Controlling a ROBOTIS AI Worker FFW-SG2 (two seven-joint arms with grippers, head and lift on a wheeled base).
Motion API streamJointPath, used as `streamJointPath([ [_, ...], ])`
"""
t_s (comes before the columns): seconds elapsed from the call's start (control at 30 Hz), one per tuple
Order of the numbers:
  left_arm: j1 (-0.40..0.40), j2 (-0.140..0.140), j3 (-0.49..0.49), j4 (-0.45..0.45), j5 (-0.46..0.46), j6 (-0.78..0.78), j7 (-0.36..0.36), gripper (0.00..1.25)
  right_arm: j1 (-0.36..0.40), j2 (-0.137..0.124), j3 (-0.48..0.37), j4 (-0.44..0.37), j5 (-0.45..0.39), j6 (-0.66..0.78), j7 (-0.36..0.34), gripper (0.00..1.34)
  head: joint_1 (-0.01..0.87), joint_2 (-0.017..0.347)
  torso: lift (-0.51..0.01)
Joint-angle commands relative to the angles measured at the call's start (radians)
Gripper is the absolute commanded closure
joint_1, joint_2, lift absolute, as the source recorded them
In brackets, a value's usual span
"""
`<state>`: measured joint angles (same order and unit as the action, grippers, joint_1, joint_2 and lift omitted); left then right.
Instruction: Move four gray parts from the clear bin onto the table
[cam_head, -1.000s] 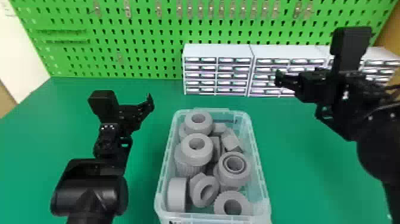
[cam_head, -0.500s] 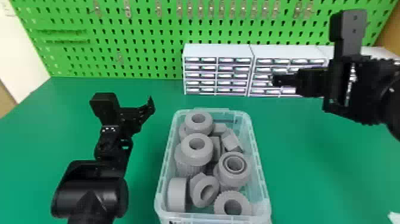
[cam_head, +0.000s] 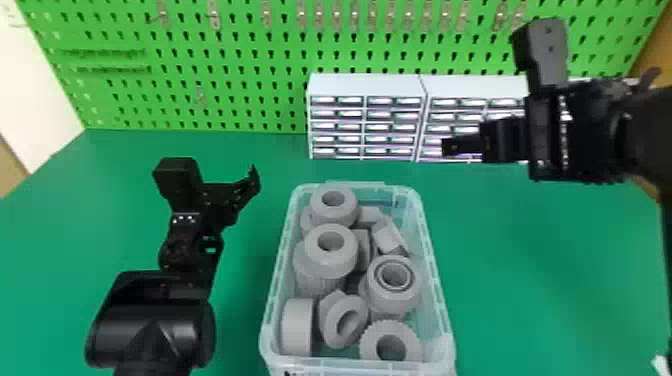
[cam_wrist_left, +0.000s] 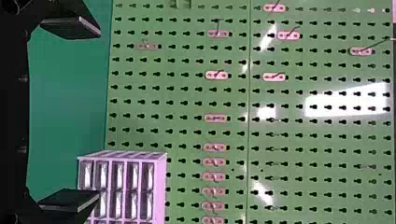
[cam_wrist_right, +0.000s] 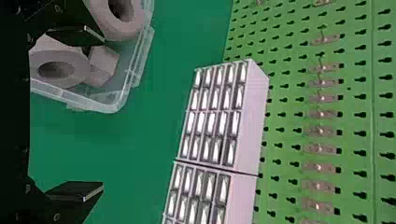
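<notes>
Hanging with fingers parted, left gripper and right gripper flank the clear bin, green table outside both side rims.

You note the bin: translucent plastic, smooth, faintly shiny at the rim. Parts: plastic-looking, matt, mostly smooth; some have ribbed sides. Tabletop: smooth, near matt. Pegboard: smooth, glossy, throwing back bright glare in your left wrist view; material uncertain. Hooks: metal-looking. Cabinet: smooth plastic by its look, drawer fronts glossy. Your left end effector: mostly matt, smooth-faced.
</notes>
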<state>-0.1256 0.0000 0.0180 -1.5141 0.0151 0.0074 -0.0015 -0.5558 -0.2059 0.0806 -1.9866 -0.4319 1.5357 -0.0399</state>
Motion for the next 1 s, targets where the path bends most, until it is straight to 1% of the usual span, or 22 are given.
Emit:
streamJointPath([
  [0.0, 0.001, -0.003, 0.002, 0.000, -0.004, 0.003, 0.000, 0.08, -0.046, 0.000, 0.036, 0.078, -0.031, 0.004, 0.000, 0.20, 0.693, 0.072, -0.052],
  [0.2, 0.001, -0.003, 0.010, 0.000, -0.007, 0.011, 0.000, 0.08, -0.081, 0.005, 0.082, 0.134, -0.030, 0.004, 0.000, 0.20, 0.693, 0.072, -0.052],
  [0.33, 0.004, -0.003, 0.011, 0.000, -0.009, 0.011, 0.000, 0.08, -0.105, 0.006, 0.105, 0.173, -0.045, 0.012, 0.000, 0.20, 0.693, 0.072, -0.052],
  [0.53, 0.004, -0.003, 0.011, -0.001, -0.011, 0.011, 0.000, 0.08, -0.150, 0.020, 0.145, 0.219, -0.053, 0.037, 0.000, 0.20, 0.693, 0.072, -0.052],
  [0.8, 0.004, -0.003, 0.007, 0.000, -0.012, 0.014, 0.000, 0.08, -0.188, 0.034, 0.185, 0.292, -0.094, 0.037, 0.000, 0.20, 0.693, 0.072, -0.052],
  [0.97, 0.004, -0.003, 0.003, 0.000, -0.012, 0.016, 0.000, 0.08, -0.219, 0.040, 0.214, 0.356, -0.130, 0.037, 0.000, 0.20, 0.693, 0.072, -0.052],
])
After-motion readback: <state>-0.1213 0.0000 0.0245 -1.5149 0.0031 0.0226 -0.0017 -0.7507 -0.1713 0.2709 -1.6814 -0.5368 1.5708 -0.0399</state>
